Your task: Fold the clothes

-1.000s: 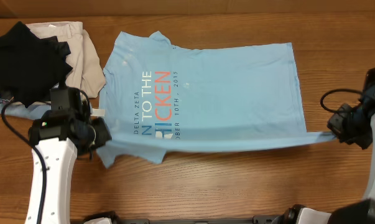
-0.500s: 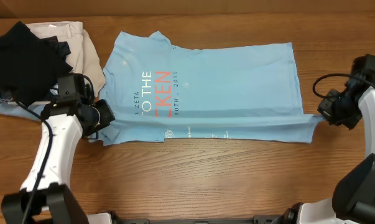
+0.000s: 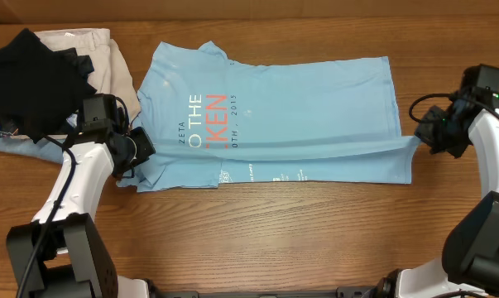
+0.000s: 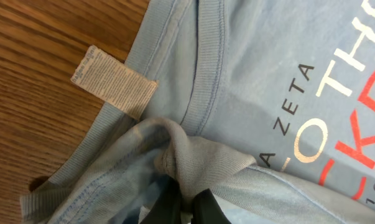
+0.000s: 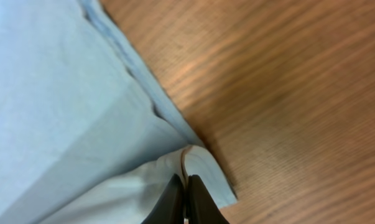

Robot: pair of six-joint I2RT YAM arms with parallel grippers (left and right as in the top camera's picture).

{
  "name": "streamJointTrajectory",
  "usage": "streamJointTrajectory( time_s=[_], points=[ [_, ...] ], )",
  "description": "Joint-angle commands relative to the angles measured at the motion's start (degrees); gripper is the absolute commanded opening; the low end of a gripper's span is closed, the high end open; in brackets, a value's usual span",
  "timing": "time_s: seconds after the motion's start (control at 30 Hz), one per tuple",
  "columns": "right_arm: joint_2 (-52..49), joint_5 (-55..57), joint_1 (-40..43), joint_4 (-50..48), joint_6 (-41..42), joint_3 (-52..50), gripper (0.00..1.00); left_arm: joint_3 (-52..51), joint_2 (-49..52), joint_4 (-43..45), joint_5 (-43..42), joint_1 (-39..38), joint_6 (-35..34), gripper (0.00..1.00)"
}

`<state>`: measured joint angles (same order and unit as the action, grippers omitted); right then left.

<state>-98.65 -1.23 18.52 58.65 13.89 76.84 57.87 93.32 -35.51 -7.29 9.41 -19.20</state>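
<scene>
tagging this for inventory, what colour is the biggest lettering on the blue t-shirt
The lettering is orange-red, on the light blue T-shirt; it shows best in the left wrist view.

One T-shirt (image 3: 299,108), perhaps three other garments (image 3: 30,79)

Left arm (image 3: 69,189), right arm (image 3: 495,134), jaws clamped.

The sky-blue T-shirt (image 3: 299,99) lies spread sideways, collar left, its near edge folded over the lettering.
</scene>
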Motion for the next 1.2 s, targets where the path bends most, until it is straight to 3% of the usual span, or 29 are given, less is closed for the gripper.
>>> streamJointTrajectory(
  time_s=[0.0, 0.4, 1.17],
  points=[
    [-0.5, -0.6, -1.4, -1.2, -0.8, 0.0, 0.04, -0.2, 1.6, 0.2, 0.2, 0.2, -0.6, 0.04],
    [-5.2, -0.4, -2.5, -4.0, -0.9, 0.0, 0.04, -0.2, 1.9, 1.6, 0.4, 0.2, -0.6, 0.04],
    [-5.4, -0.4, -2.5, -3.4, -0.9, 0.0, 0.04, -0.2, 1.9, 7.1, -0.2, 0.2, -2.1, 0.06]
  ],
)
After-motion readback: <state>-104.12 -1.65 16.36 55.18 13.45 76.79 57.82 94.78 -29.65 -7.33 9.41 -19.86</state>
